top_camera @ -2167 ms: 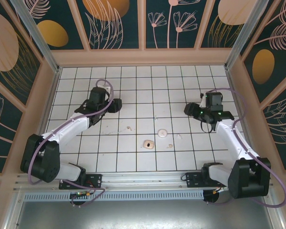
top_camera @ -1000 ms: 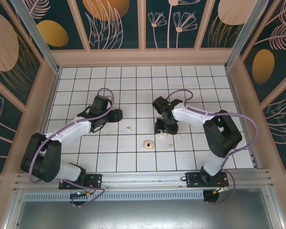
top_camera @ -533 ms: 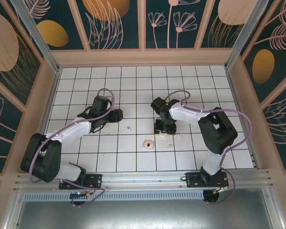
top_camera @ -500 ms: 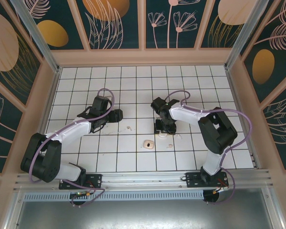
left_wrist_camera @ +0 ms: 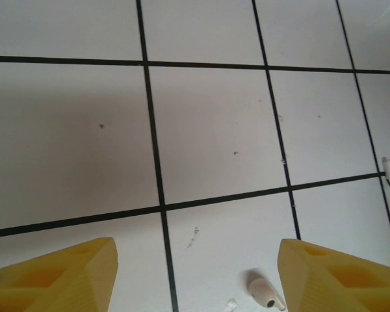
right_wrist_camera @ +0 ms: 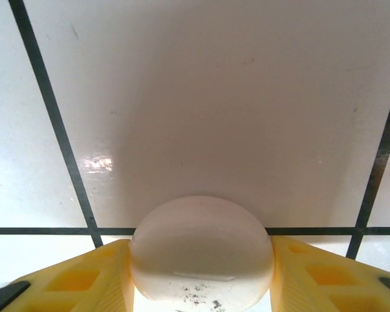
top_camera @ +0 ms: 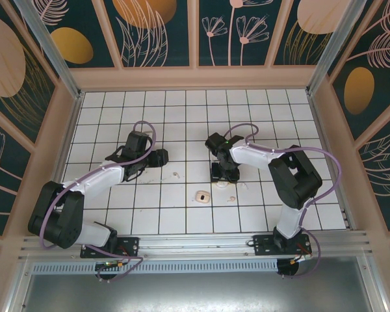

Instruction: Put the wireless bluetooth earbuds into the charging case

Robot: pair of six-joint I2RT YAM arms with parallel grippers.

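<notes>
The left gripper (top_camera: 161,158) hangs over the white-tiled worktop (top_camera: 182,110), left of centre. In its wrist view the yellow fingers (left_wrist_camera: 58,276) stand well apart with nothing between them but tile. One earbud (left_wrist_camera: 265,292) lies on the worktop just inside the right-hand finger; from above it lies just right of and nearer than that gripper (top_camera: 176,174). Nearer and further right sits the charging case (top_camera: 203,195), apart from both grippers. Right of it, the right gripper (right_wrist_camera: 201,260) is clamped on a white domed piece (right_wrist_camera: 201,250), a finger pressed to each side. A second earbud (top_camera: 244,187) lies just right of it.
</notes>
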